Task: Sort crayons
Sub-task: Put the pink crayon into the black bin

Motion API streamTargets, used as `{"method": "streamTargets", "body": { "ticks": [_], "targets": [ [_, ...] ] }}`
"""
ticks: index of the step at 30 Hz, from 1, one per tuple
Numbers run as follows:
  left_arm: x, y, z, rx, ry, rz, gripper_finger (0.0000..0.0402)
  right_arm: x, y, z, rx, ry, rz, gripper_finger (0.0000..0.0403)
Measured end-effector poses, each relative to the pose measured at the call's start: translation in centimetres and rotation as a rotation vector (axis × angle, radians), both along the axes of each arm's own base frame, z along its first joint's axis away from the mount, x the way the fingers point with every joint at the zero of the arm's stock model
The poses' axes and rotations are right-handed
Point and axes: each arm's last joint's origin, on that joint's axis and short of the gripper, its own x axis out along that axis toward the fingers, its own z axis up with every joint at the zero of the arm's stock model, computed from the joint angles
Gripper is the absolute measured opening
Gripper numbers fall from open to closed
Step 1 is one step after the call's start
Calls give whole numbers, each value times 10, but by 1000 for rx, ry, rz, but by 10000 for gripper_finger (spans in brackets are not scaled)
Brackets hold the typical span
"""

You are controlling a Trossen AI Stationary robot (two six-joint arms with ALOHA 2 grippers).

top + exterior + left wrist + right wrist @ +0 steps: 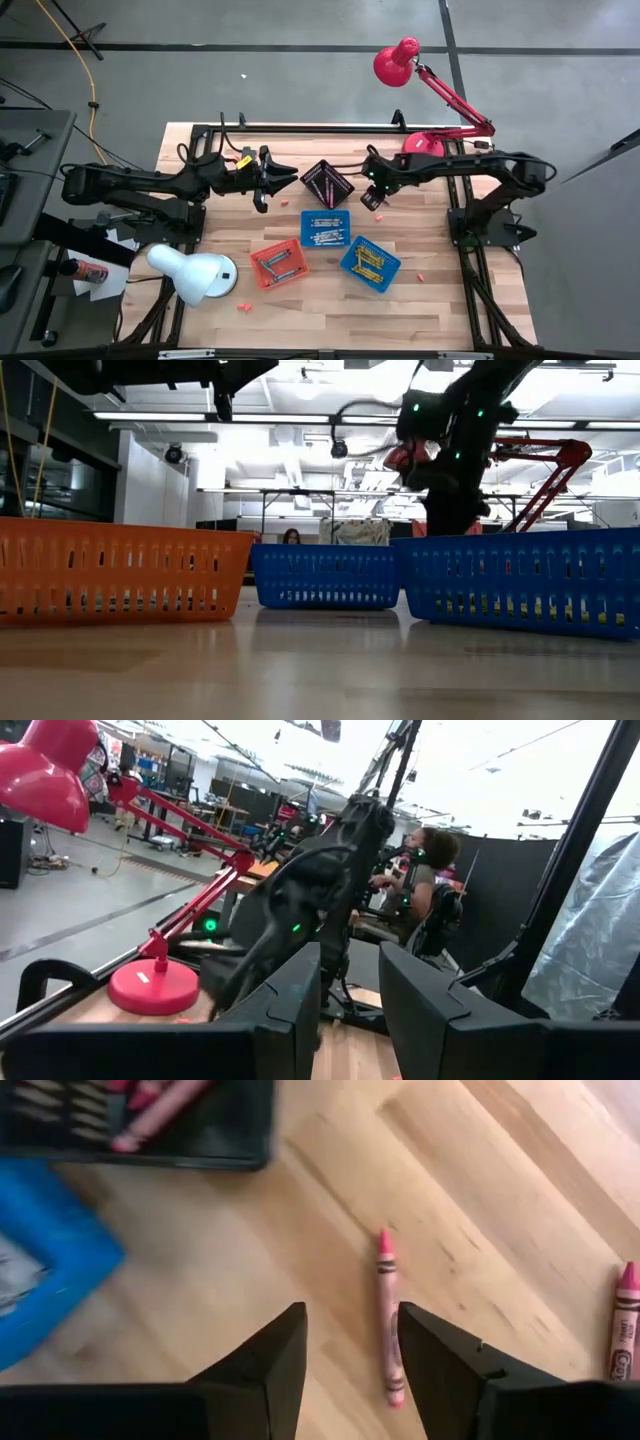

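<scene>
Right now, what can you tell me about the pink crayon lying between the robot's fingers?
The pink crayon is a thin stick with a pointed tip and a paper wrapper with dark bands. It lies flat on the bare wooden table, seen in the gap of the right hand, whose fingers stand open, gripping nothing. A second pink crayon lies apart from it, and the black basket sits beyond its tip.

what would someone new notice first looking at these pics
Probably the four mesh baskets mid-table: a black basket at the back, two blue ones and an orange basket nearer the front. Next, the right gripper poised open over a pink crayon on the bare wood beside the black basket. A red desk lamp reaches over the far edge.
</scene>
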Motion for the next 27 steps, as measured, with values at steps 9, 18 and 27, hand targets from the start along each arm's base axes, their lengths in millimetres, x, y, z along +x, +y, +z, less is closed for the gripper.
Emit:
{"method": "streamTargets", "body": {
  "ticks": [9,18,27],
  "targets": [
    [0,0,0,0,0,0,94,6,-13,-37,126,118,-24,144],
    [0,0,0,-1,3,0,94,10,-15,-61,119,219,-27,140],
    [0,0,-2,-3,21,0,94,8,-15,-65,115,262,-13,105]
  ]
}}
